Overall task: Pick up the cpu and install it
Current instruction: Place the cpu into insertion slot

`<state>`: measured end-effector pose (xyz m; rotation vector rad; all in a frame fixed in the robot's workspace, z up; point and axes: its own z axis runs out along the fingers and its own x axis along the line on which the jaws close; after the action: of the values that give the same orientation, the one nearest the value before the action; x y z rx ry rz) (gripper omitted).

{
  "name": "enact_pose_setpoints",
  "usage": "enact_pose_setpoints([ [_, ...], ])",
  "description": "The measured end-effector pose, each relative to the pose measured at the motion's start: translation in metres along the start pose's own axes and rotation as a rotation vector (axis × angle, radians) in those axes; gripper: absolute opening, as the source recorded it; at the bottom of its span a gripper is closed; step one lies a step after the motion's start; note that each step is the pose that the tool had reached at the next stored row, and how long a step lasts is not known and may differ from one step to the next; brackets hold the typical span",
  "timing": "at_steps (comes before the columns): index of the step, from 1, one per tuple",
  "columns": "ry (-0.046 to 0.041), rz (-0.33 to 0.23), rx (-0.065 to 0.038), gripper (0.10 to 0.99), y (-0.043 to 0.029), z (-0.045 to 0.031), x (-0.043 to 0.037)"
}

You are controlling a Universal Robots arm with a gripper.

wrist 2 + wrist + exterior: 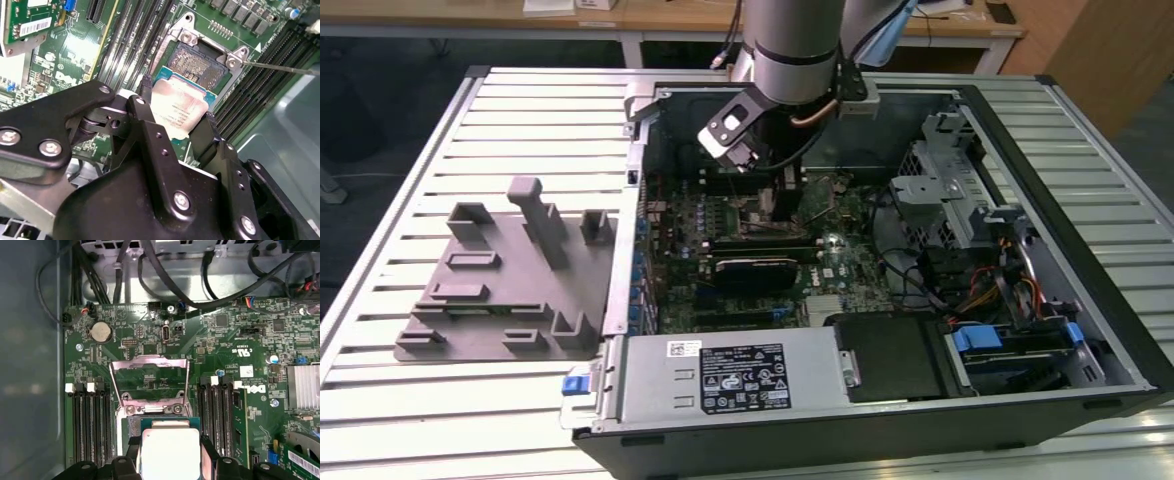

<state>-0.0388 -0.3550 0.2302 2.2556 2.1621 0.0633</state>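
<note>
The cpu (179,102) (170,442), a flat square chip with a silver-grey top plate and a green rim, sits between the two black fingers of my gripper (176,114) (170,455), which is shut on it. It hangs low over the near part of the open socket (196,62) on the green motherboard (225,340). The socket's contact field shows beyond the chip. The metal load frame (149,371) stands raised. In the exterior view my gripper (771,195) reaches down inside the open computer case (1067,140).
Memory slots (87,420) (217,415) flank the socket on both sides. Black cables (165,275) run along the case wall. A grey plastic fixture (507,280) lies on the slatted table at the exterior view's left. The power supply (734,375) and drive bays (1014,340) fill the case's near side.
</note>
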Motion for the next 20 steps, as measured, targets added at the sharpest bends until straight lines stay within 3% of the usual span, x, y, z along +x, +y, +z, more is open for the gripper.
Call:
enact_pose_setpoints([
  [12, -0.0008, -0.02, 0.001, 0.545, -0.0056, 0.014, 0.001],
  [20, -0.0119, -0.021, 0.001, 0.545, -0.0097, 0.0217, 0.0043],
])
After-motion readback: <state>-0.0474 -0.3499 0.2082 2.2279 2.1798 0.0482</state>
